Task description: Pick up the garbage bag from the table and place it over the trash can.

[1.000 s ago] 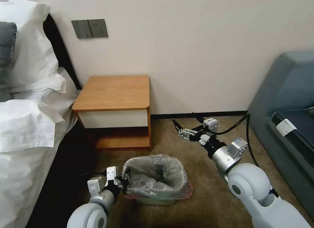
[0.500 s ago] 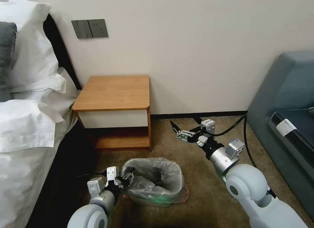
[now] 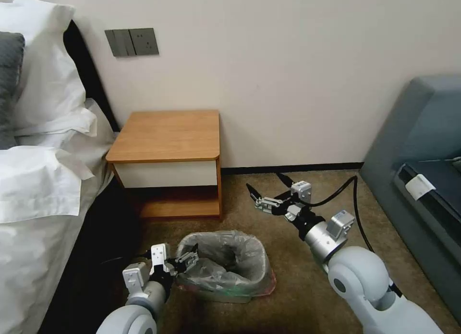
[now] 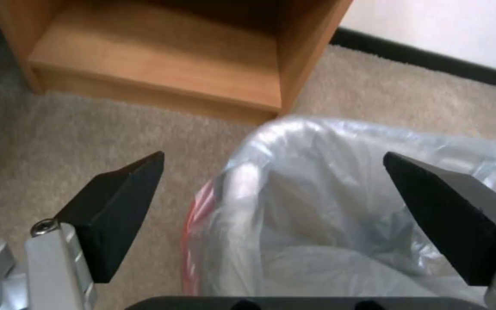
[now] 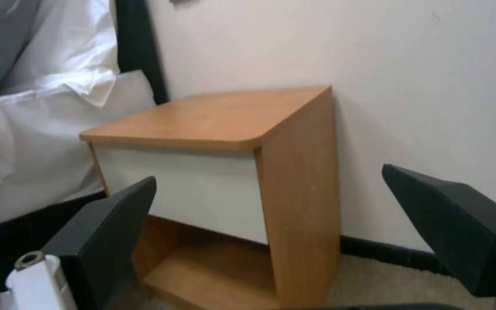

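The garbage bag (image 3: 225,257), silvery and crinkly with a pink edge, is draped over the trash can (image 3: 223,296) on the carpet in front of the table (image 3: 168,135). The table's top is bare. My left gripper (image 3: 188,261) hangs open at the bag's left rim. In the left wrist view this left gripper (image 4: 274,156) has its fingers spread wide above the bag (image 4: 340,206), holding nothing. My right gripper (image 3: 265,184) is open in the air to the right of the table, apart from the bin. In the right wrist view the right gripper (image 5: 268,174) faces the table (image 5: 213,116).
A bed with white linen (image 3: 43,180) stands close on the left. A grey sofa (image 3: 422,147) fills the right side. The wall runs behind the table. A black cable (image 3: 355,204) loops from the right wrist. Open carpet (image 3: 297,286) lies between the bin and the sofa.
The left arm has risen a little and its gripper now stands off the bag's rim. The bag has shifted a little left with the bin. The right gripper has drifted left.
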`<state>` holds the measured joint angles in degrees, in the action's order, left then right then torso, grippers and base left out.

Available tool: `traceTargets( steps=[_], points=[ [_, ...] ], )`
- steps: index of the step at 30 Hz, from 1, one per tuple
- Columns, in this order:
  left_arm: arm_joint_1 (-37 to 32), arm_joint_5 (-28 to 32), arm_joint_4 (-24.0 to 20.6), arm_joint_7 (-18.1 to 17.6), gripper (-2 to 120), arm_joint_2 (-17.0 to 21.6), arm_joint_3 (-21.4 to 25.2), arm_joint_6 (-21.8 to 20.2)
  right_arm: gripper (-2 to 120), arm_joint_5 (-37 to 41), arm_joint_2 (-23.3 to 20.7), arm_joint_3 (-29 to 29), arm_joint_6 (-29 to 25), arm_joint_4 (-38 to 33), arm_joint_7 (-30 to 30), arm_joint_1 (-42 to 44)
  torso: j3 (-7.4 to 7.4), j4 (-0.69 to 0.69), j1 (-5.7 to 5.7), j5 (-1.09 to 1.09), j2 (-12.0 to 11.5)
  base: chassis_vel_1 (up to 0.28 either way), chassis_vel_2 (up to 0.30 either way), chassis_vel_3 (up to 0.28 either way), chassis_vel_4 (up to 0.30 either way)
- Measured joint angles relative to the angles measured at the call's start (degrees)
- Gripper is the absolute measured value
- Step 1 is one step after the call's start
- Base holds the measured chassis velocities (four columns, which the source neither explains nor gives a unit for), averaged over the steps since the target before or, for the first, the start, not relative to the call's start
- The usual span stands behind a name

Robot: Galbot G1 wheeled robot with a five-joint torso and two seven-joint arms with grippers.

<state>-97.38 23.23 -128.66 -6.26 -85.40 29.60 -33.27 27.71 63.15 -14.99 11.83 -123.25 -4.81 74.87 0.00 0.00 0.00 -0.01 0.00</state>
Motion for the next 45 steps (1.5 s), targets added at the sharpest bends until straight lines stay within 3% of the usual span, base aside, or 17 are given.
traceTargets(
  steps=[3, 7, 10, 11, 12, 14, 18, 21, 31, 45],
  points=[
    [-0.11, -0.35, -0.63, 0.38, 96, 0.06, 0.02, 1.12, 100, -0.07, 0.11, 0.37, -0.13, 0.83, -0.15, -0.58, 0.01, 0.00, 0.00, 0.01, 0.00, 0.000, 0.000, 0.000, 0.000],
    [0.43, -1.37, 0.26, 1.95, 98, 0.23, 0.44, 6.14, 100, -0.54, 0.55, 0.72, -0.46, 1.90, -0.18, -1.18, 0.00, 0.00, 0.00, 0.02, 0.00, 0.000, 0.000, 0.000, 0.000],
    [2.51, -6.66, 6.00, 4.25, 99, 1.19, 1.69, 20.71, 100, -4.75, 1.82, 0.71, -1.85, 3.13, 1.58, -0.60, 0.01, 0.00, 0.00, 0.00, 0.00, 0.000, 0.000, 0.000, 0.000],
    [2.51, -6.66, 6.00, 4.25, 99, 1.19, 1.69, 20.71, 100, -4.75, 1.82, 0.71, -1.85, 3.13, 1.58, -0.60, 0.01, 0.00, 0.00, 0.00, 0.00, 0.000, 0.000, 0.000, 0.000],
    [3.40, -9.65, 8.56, 5.33, 99, 1.74, 2.25, 26.55, 100, -7.01, 2.50, 0.55, -2.28, 3.47, 2.94, 0.06, 0.01, 0.00, 0.00, -0.02, 0.00, 0.000, 0.000, 0.000, 0.000],
    [4.64, -12.23, 12.00, 7.16, 99, 3.07, 2.98, 33.25, 100, -10.01, 4.20, 0.55, -3.35, 4.15, 6.92, 2.78, 0.01, 0.00, 0.00, 0.00, 0.00, 0.000, 0.000, 0.000, 0.000],
    [5.40, -11.88, 14.33, 7.79, 99, 3.65, 3.24, 36.65, 100, -12.14, 6.46, 0.71, -5.26, 5.06, 9.56, 6.00, 0.01, -0.01, 0.00, 0.00, 0.00, 0.000, 0.000, 0.000, 0.000],
    [6.04, -11.18, 17.23, 10.04, 99, 3.25, 3.36, 40.53, 100, -16.77, 10.68, 0.59, -10.96, 7.55, 10.66, 9.83, 0.00, -0.01, 0.00, -0.01, 0.00, 0.000, 0.000, 0.000, 0.000],
    [5.00, -11.05, 19.11, 14.25, 96, 2.72, 3.39, 42.87, 100, -21.88, 14.73, -1.05, -17.54, 11.19, 9.81, 12.07, 0.01, 0.00, 0.00, 0.00, 0.00, 0.000, 0.000, 0.000, 0.000],
    [4.88, -11.08, 19.12, 14.29, 96, 2.67, 3.42, 42.88, 100, -21.93, 14.70, -1.13, -17.66, 11.30, 9.63, 12.01, 0.00, 0.00, 0.00, 0.00, 0.00, 0.000, 0.000, 0.000, 0.000]
  ],
)
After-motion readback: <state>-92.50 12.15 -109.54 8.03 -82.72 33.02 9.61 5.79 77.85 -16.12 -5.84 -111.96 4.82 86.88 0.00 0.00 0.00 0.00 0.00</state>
